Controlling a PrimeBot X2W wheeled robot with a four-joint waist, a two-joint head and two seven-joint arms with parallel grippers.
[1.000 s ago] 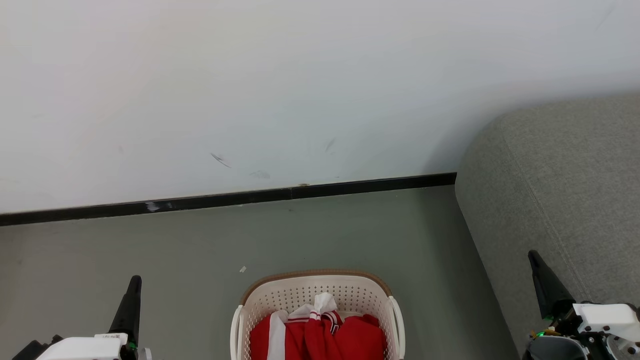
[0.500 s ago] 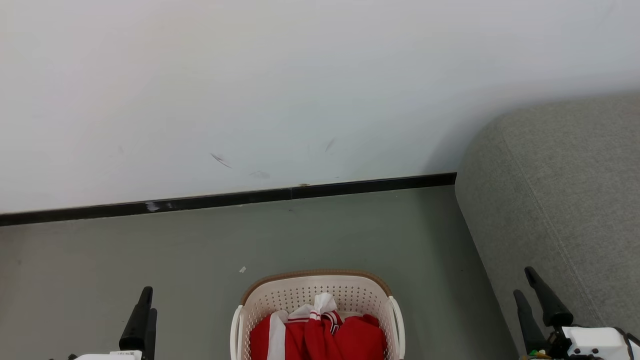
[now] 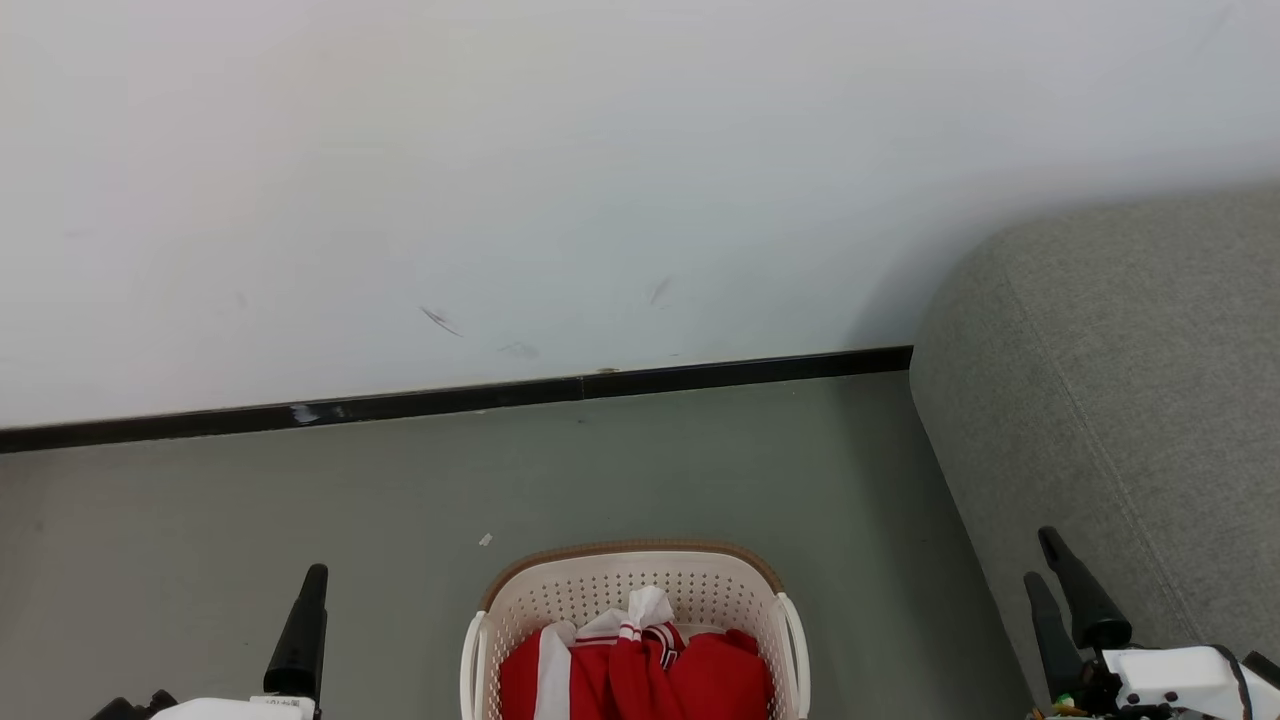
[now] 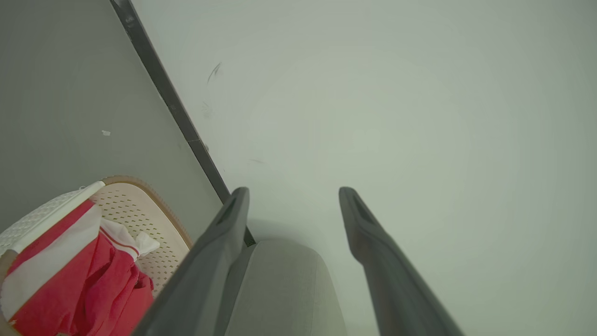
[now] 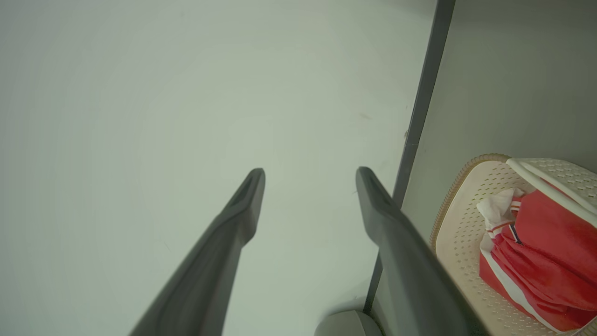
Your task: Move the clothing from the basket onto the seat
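Left claw (image 4: 294, 205) and right claw (image 5: 311, 186) both spread, empty; clothing (image 3: 640, 670) heaped in basket (image 3: 630, 547) on floor; seat (image 3: 1130, 380) near, to right; advise lowering one claw onto raised fold, pinching deep, lifting clear of rim.

The room is bright and evenly lit, a soft light with no glare. The white wall (image 3: 600, 180) ahead of both pincers is almost washed out. A faint shadow falls on it just beyond the right pincer (image 3: 1038, 557), where the sofa (image 3: 1120, 380) corner rounds off. The head view is sharp throughout. The wrist views carry a greenish-grey cast that darkens toward the corners. There the fingers of the left pincer (image 4: 294, 192) blur toward their bases, with a soft shadow on the wall between them. The skirting (image 4: 186, 126) left of that pincer bows slightly.
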